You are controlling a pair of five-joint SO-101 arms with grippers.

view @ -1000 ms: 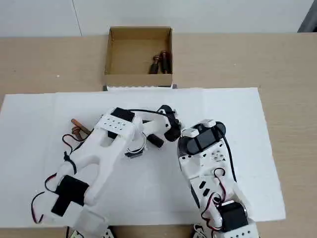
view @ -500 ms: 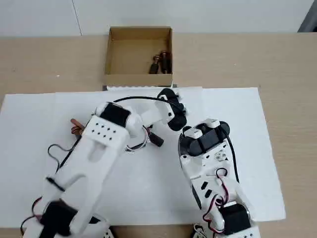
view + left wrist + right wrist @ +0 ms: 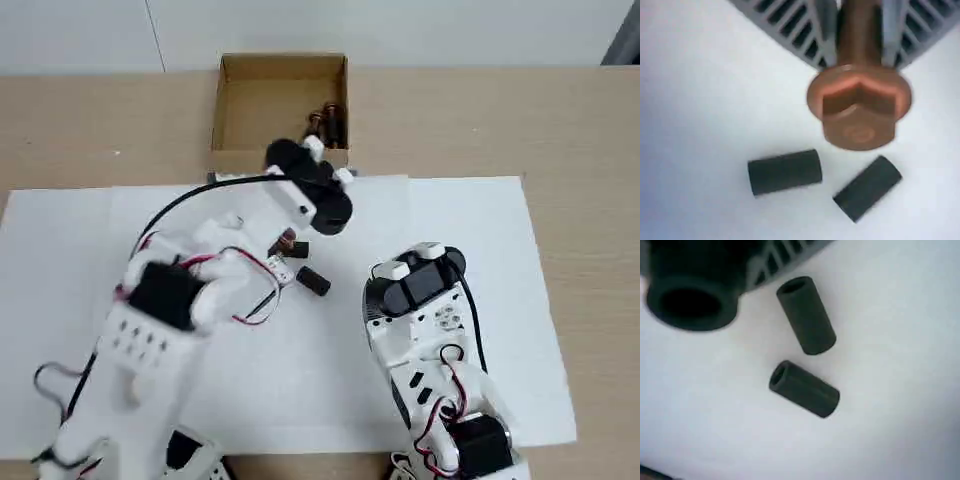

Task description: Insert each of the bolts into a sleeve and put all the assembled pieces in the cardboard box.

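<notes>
The left gripper [image 3: 860, 45] clenches the bolt [image 3: 859, 107] by its shank, long axis along the fingers, head pointing toward the white sheet [image 3: 700, 100] near its far edge, while the right gripper [image 3: 705, 280] grasps a sleeve [image 3: 690, 302].

The bolt [image 3: 858, 107] is coppery metal with a dull sheen, between grey ribbed plastic fingers [image 3: 785, 22]. The held sleeve [image 3: 690, 302], first loose sleeve [image 3: 805, 315] and second loose sleeve [image 3: 804, 389] are smooth matt black. Matt white paper [image 3: 480, 230] covers a pale wood-look table [image 3: 480, 120]. The cardboard box [image 3: 235, 160], at 12 o'clock, is matt brown.
</notes>
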